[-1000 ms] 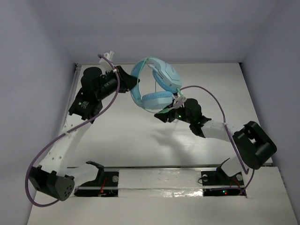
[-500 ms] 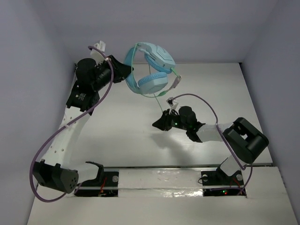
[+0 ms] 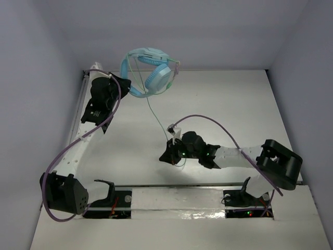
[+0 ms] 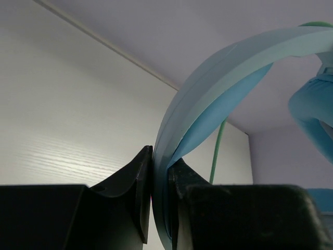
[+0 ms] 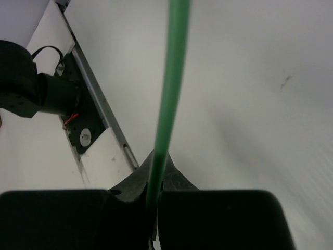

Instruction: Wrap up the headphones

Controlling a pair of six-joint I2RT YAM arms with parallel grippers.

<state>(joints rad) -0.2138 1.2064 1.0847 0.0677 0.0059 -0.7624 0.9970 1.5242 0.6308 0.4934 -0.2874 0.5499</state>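
Headphones (image 3: 148, 70) hang in the air over the far left part of the table (image 3: 244, 104), close to the back wall, held up by the left gripper (image 3: 126, 85). In the left wrist view its two dark jaws stand narrow, pinched on the pale blue headband (image 4: 223, 73). The band rises from between them and arches up to the right, with darker blue padding along its inner side. One earcup (image 4: 312, 109) shows at the right edge of that view. From above, both earcups hang close together just right of the gripper, and the band curves round their left side.

From the earcups a thin green cable (image 3: 152, 112) runs down and toward the near side, reaching the right gripper (image 3: 169, 154). That gripper sits low near the middle of the table, well apart from the headphones. In the right wrist view its jaws are closed tight on the cable, which leaves the pinch in a straight line and runs out at the top of the frame. Between the two grippers the cable looks taut.

The left arm reaches up along the table's left edge, while the right arm stretches leftward from its base at the near right. A purple lead (image 3: 218, 122) loops along each arm.
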